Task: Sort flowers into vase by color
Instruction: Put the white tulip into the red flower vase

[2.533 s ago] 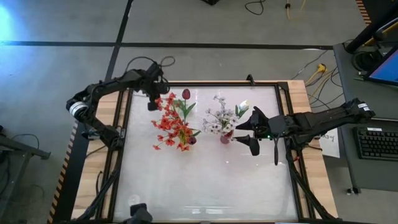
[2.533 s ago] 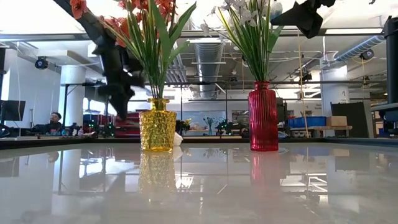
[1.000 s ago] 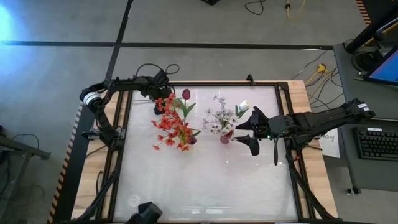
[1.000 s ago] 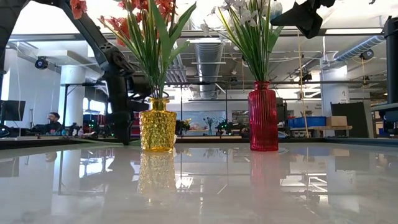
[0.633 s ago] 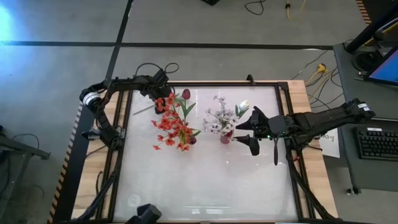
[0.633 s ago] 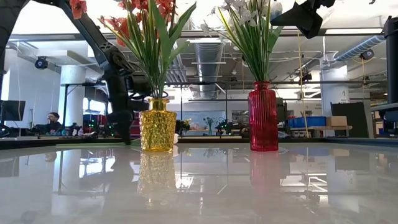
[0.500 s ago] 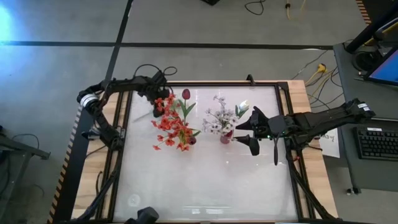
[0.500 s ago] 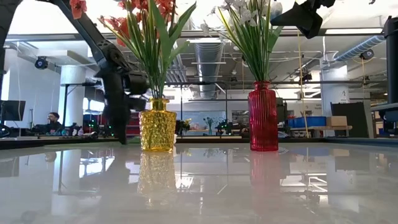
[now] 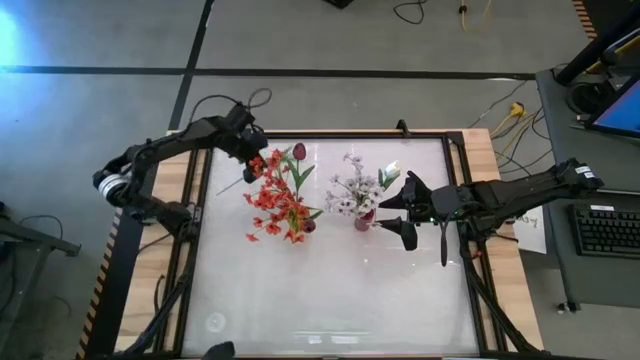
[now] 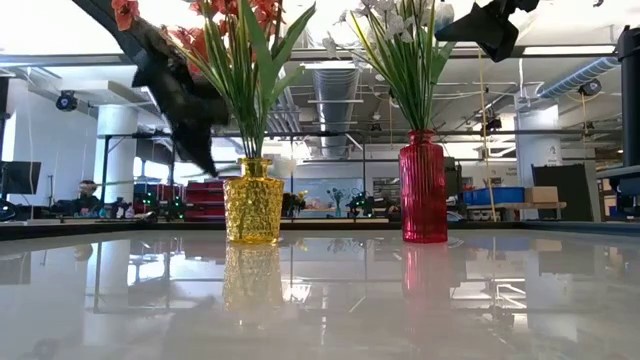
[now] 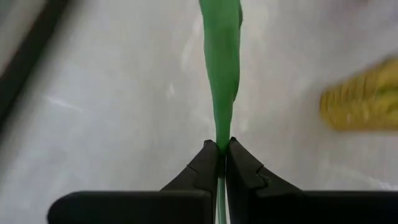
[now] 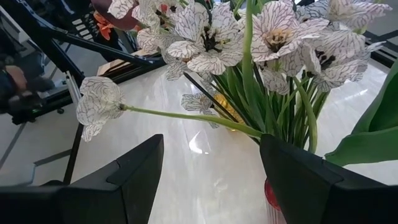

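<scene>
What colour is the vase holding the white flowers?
Red, ribbed glass; the red vase shows best in the low view, with the white flowers standing in it.

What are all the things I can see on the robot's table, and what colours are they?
Yellow vase: one, textured yellow glass, table's left half, holding the red flowers.
Red vase: one, ribbed red glass, near the table's middle, holding the white flowers.
Red flowers: one bunch, red-orange sprays plus dark red tulips, green leaves.
White flowers: one bunch, white blossoms, green stems.
Green stem: one, pinched in the left gripper.
Table: one, glossy white top.
Left gripper: shut on the stem, far-left corner.
Right gripper: open, beside the white flowers.
</scene>
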Robot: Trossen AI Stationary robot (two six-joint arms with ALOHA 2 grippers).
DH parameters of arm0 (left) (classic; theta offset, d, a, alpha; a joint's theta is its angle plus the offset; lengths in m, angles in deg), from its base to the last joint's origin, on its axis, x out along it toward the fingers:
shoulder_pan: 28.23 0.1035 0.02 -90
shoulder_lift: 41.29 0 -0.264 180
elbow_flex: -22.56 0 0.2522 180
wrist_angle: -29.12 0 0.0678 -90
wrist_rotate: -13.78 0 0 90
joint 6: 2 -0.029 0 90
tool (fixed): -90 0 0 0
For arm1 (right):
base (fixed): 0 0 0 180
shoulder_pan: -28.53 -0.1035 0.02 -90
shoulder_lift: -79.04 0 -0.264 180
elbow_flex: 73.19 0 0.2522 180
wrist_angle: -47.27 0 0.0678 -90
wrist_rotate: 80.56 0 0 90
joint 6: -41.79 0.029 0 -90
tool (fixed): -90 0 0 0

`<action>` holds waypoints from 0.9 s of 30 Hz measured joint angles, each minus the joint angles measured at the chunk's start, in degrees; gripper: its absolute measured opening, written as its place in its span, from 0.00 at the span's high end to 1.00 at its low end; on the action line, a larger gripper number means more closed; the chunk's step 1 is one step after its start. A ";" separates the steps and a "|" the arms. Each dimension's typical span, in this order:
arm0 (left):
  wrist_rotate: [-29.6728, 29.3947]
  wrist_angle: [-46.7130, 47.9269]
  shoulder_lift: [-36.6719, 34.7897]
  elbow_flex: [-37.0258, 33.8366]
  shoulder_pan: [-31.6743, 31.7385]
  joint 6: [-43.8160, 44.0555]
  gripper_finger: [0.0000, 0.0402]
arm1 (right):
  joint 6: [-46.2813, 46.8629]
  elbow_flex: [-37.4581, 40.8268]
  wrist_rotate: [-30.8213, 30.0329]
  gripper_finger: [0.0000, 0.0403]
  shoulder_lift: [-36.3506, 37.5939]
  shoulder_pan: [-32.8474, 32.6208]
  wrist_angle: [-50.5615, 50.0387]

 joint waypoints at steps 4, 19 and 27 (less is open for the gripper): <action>-0.41 -4.39 -5.17 0.35 0.93 3.49 1.00 | -0.08 0.00 0.00 0.36 0.00 0.00 0.00; -5.20 -10.29 -21.48 13.66 2.09 7.95 1.00 | 1.30 0.02 0.04 0.36 0.52 0.00 0.50; 7.98 -17.69 -27.16 15.58 -6.95 17.75 1.00 | 3.30 0.02 7.30 0.36 0.57 -0.02 0.39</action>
